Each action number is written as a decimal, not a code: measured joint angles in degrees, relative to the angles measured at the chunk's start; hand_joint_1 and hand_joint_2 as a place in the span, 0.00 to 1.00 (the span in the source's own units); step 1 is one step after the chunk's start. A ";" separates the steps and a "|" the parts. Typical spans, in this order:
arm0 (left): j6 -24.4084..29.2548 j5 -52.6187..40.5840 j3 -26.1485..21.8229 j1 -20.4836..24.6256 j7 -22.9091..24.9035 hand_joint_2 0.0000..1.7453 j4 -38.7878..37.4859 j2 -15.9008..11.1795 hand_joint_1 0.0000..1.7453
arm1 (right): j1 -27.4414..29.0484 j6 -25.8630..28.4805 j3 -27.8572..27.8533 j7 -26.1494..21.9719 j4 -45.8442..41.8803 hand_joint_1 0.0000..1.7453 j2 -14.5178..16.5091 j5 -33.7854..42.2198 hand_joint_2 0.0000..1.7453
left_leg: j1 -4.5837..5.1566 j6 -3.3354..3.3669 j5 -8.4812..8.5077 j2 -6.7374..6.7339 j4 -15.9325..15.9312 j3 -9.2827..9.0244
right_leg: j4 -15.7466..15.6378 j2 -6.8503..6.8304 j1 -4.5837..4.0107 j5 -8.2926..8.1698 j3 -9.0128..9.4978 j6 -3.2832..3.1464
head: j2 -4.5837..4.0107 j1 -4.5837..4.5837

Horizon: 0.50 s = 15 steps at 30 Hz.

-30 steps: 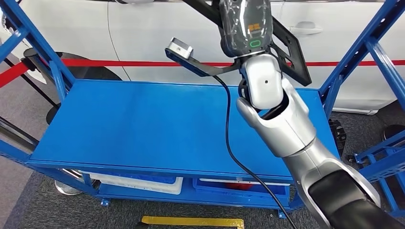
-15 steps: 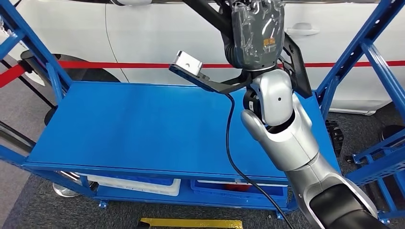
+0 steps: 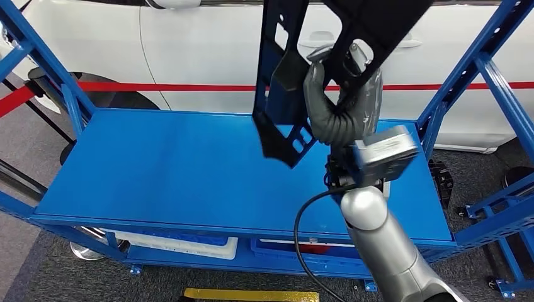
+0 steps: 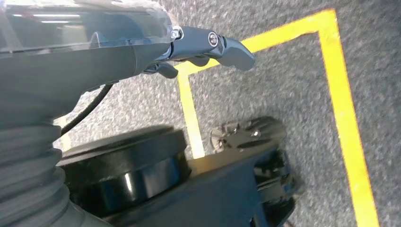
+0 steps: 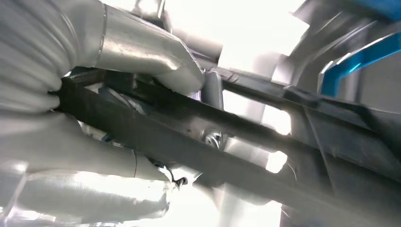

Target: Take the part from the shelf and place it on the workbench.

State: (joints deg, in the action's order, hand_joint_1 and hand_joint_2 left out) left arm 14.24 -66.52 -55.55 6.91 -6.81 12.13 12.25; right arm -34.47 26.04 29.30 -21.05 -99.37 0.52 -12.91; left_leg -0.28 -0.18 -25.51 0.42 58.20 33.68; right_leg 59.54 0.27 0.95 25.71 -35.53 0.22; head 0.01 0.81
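Closest in, the left hand [image 4: 208, 47] hangs down over grey carpet [image 4: 293, 75] marked with yellow tape lines [image 4: 347, 127]; its dark fingers [image 4: 231, 47] lie loosely together with nothing in them, though I can't quite tell whether they are curled or merely relaxed.

Further out, the silver right arm [image 3: 384, 251] rises from the lower right, a black cable [image 3: 302, 239] looping off it, with the wrist camera block [image 3: 385, 153] sitting above the near right part of the blue workbench [image 3: 164, 170]. Above that, the right hand [image 3: 343, 104] is wrapped tight around the part [image 3: 280, 94], a black, flat, open-framed plastic piece. The part hangs in the air, tilted nearly on edge, its lower corner above the bench's right half but not touching the surface; its upper end runs out of the top of the head view. From the right wrist, the thumb [image 5: 151, 52] and fingers [image 5: 80, 156] close over one of the part's dark bars [image 5: 198, 151].

Under the bench top, on the lower shelf, sit white and blue trays [image 3: 189, 242]. Blue rack uprights [image 3: 478, 69] flank the bench on both sides. Behind everything stands a white car [image 3: 208, 44], with a red band [image 3: 176, 84] stretched across in front of it.
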 joint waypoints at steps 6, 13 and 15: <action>-0.14 -0.68 0.24 0.01 0.68 1.00 0.00 -0.03 0.00 | 5.06 -25.81 -2.46 -2.81 -2.89 1.00 2.22 30.90 1.00 | -0.38 -1.38 -6.68 -0.12 11.92 5.23 | -0.41 -0.16 -0.05 -0.14 0.18 -1.83 | -0.01 0.11; -0.05 0.00 0.20 0.14 1.61 1.00 0.00 -0.06 0.00 | 7.71 -43.27 -5.31 -1.47 -1.73 1.00 4.62 43.13 1.00 | 0.14 0.26 -0.28 -0.09 1.79 0.65 | -0.20 0.04 -0.88 -0.07 0.50 -1.81 | 0.00 0.08; -0.05 0.01 0.19 0.20 1.68 1.00 0.00 -0.07 0.00 | 8.04 -44.57 -5.59 -1.42 -1.58 1.00 4.88 43.58 1.00 | 0.34 0.43 -0.19 -0.09 0.28 -0.08 | -0.12 0.05 -1.00 -0.10 0.35 -1.63 | 0.01 0.06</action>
State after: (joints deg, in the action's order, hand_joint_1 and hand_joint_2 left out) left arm 14.19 -66.51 -55.36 7.11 -5.14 12.13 12.17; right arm -26.43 -18.53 23.72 -22.47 -100.96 5.41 30.66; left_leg 0.06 0.25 -25.71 0.33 58.49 33.60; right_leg 59.42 0.31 -0.05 25.61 -35.19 -1.42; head 0.02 0.87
